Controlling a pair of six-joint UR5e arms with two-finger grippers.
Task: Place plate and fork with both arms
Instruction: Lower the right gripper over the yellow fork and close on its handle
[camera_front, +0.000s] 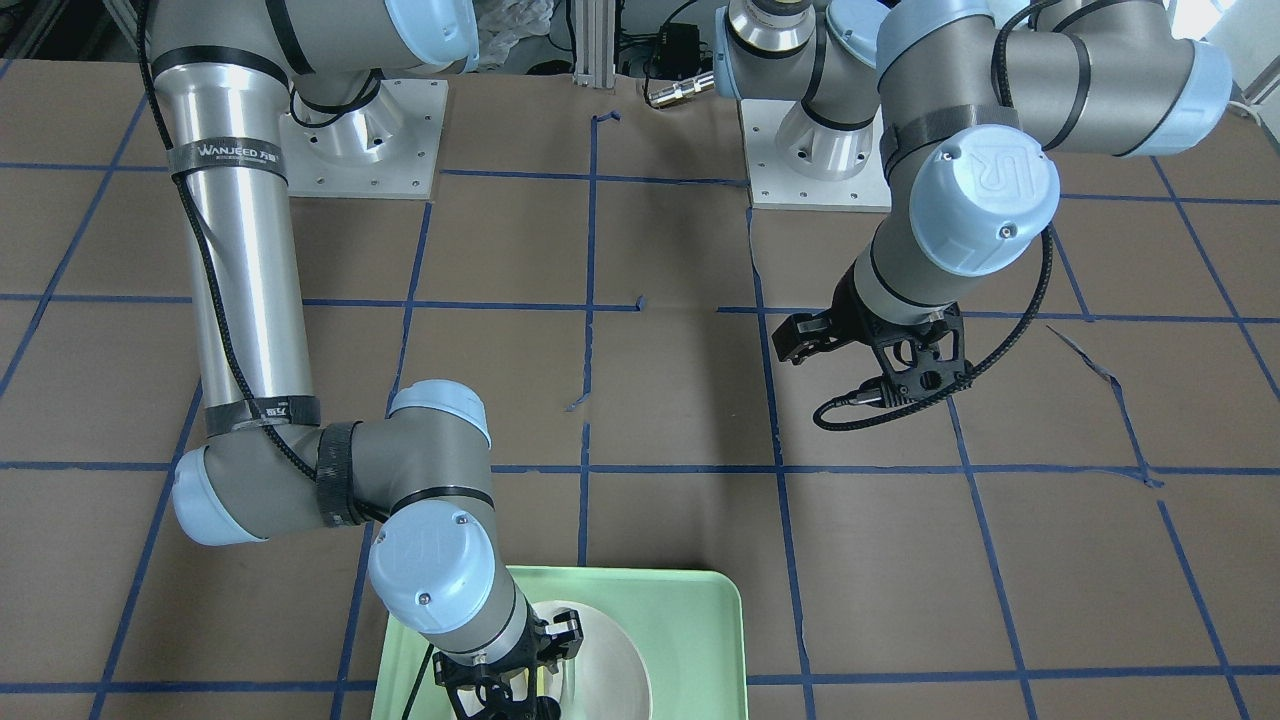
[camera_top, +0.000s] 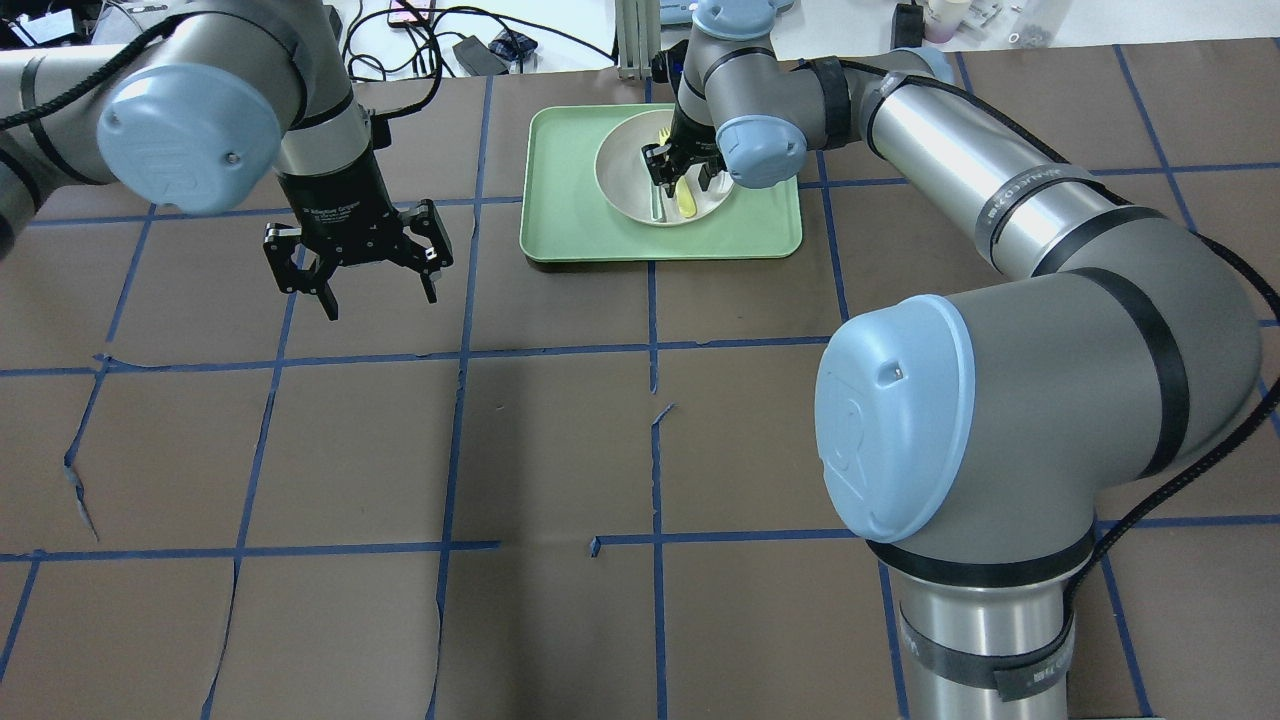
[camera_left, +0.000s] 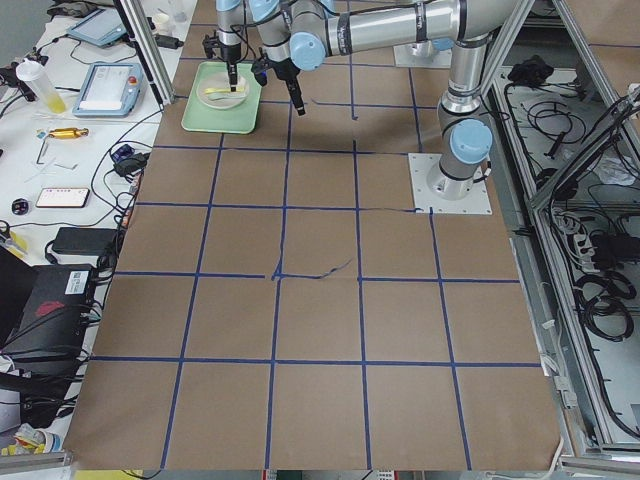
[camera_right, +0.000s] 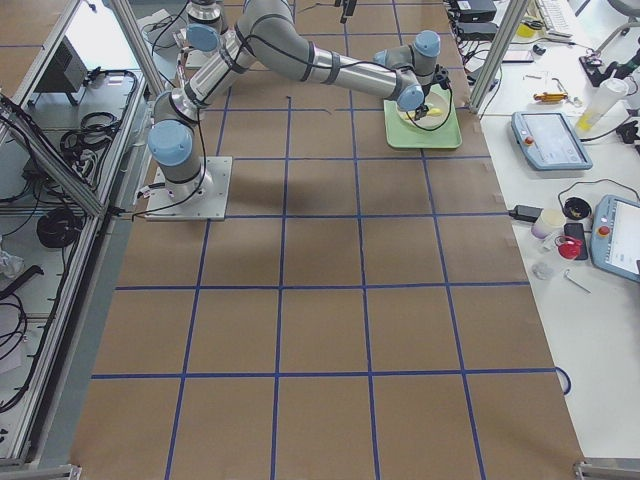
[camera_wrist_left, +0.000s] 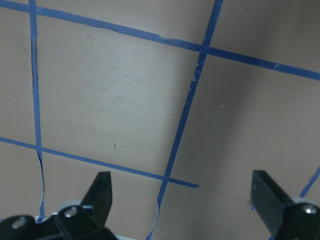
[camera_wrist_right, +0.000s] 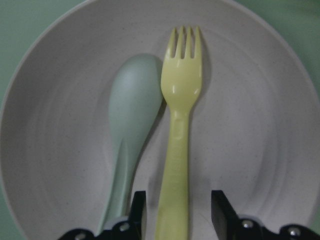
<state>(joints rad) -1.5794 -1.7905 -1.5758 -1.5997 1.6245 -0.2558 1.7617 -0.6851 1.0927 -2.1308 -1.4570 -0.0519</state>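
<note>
Fork (camera_wrist_right: 179, 140) is seen beside spoon (camera_wrist_right: 134, 107) in plate (camera_wrist_right: 250, 150), straddled by parted right fingers (camera_wrist_right: 221, 206); left fingers (camera_wrist_left: 102, 192) are held apart above desk (camera_wrist_left: 100, 90).

Seen from overhead, a tray (camera_top: 560, 230) sits on the table (camera_top: 550, 450) at 12 o'clock, holding the plate (camera_top: 625, 175). In the plate lies the fork (camera_wrist_right: 180, 125), with a spoon (camera_wrist_right: 132, 115) touching at its 9 o'clock. The left end effector (camera_top: 381, 300) hangs at the tray's 8 o'clock.

Yellow fork (camera_wrist_right: 180, 130), pale grey-green spoon (camera_wrist_right: 132, 115), off-white speckled plate (camera_wrist_right: 260, 125), light-green tray (camera_top: 570, 215). Brown table (camera_top: 520, 450), blue tape grid (camera_top: 550, 350). Left arm (camera_top: 330, 130) and right arm (camera_top: 960, 160) silver-grey, light-blue joint caps (camera_top: 890, 420); left gripper (camera_top: 381, 303) and right gripper (camera_wrist_right: 178, 202) black.
</note>
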